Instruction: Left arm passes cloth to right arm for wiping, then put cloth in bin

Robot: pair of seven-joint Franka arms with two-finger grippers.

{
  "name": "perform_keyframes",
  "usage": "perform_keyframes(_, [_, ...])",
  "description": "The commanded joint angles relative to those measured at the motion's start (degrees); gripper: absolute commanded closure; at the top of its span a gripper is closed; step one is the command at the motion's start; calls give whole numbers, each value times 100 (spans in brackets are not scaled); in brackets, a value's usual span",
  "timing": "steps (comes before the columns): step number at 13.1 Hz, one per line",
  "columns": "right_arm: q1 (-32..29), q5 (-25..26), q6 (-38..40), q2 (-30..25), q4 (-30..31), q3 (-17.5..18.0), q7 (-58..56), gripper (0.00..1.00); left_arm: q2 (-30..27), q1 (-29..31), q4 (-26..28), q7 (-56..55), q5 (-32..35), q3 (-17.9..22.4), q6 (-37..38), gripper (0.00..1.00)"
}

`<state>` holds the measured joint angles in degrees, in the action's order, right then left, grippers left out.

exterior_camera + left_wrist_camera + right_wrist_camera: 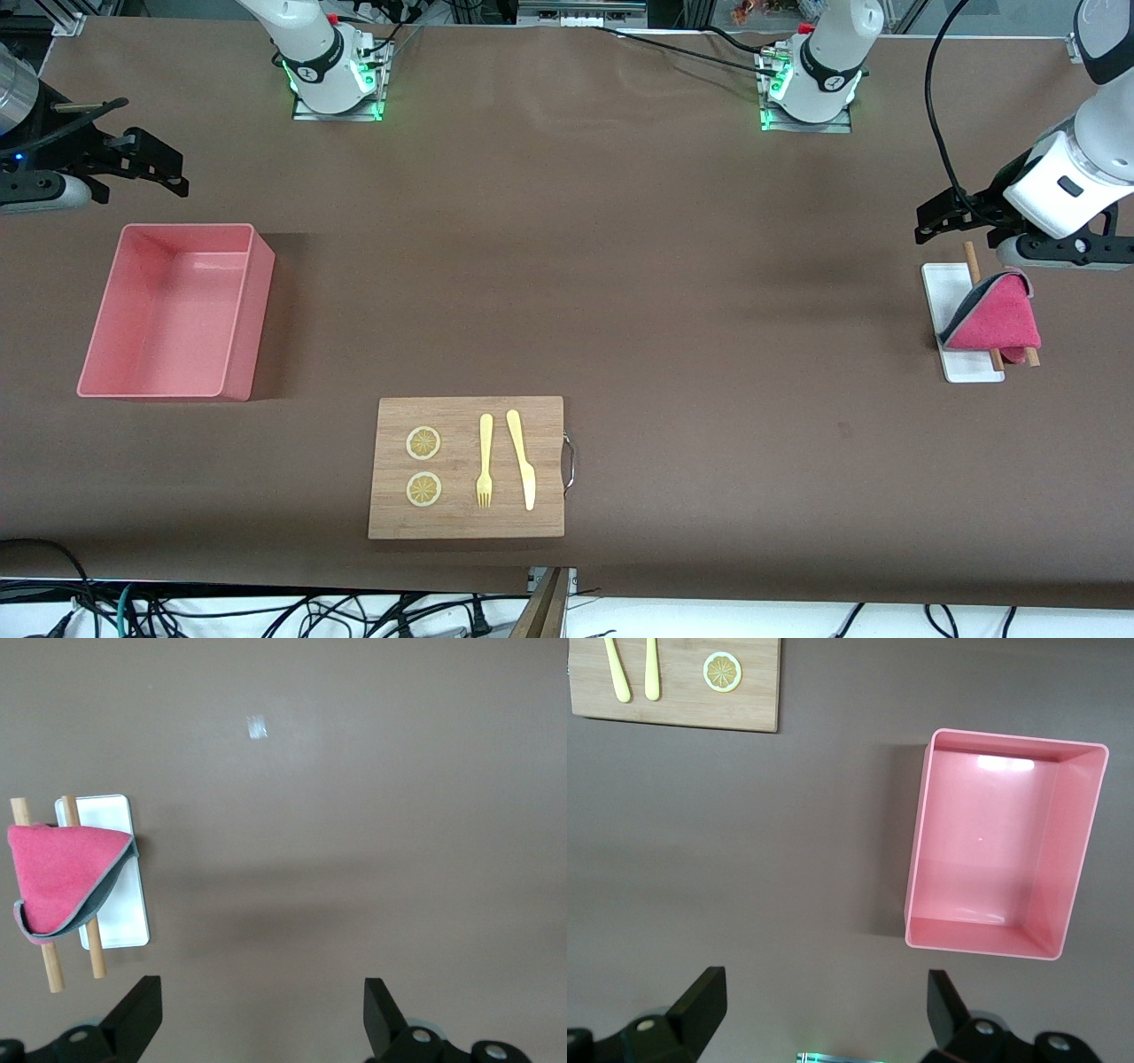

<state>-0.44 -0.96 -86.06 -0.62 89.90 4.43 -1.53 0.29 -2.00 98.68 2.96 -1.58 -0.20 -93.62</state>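
Front view shows my left gripper (pixel 961 221), fingers spread, hovering near the cloth (pixel 997 321) draped on two wooden rods (pixel 977 266) over a white tray (pixel 943 288); I should descend squarely onto its raised fold, while my right gripper (pixel 146 168), spread too, waits by the bin (pixel 177 310)

Your brown table (pixel 620 266) carries the pink bin (pixel 133 385) toward the right arm's end, a wooden board (pixel 467 523) nearest the front camera, and a white tray (pixel 946 283) toward the left arm's end.

The cloth (pixel 66 873) drapes two wooden rods (pixel 49 957) over a white tray (pixel 120 912).
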Motion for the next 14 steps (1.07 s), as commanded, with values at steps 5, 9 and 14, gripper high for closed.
perform_keyframes(5, [-17, 52, 115, 44, -139, 40, -22, 0, 243, 489, -7, 3074, 395, 29, 327, 0])
perform_keyframes(9, [-17, 52, 115, 44, -139, 40, -22, 0, 620, 1068, 46, 5149, 852, 20, 284, 0])
perform_keyframes(14, [-17, 43, 115, 44, -139, 40, -31, 0, 1341, 2035, 81, 7733, 1089, 20, -699, 0])
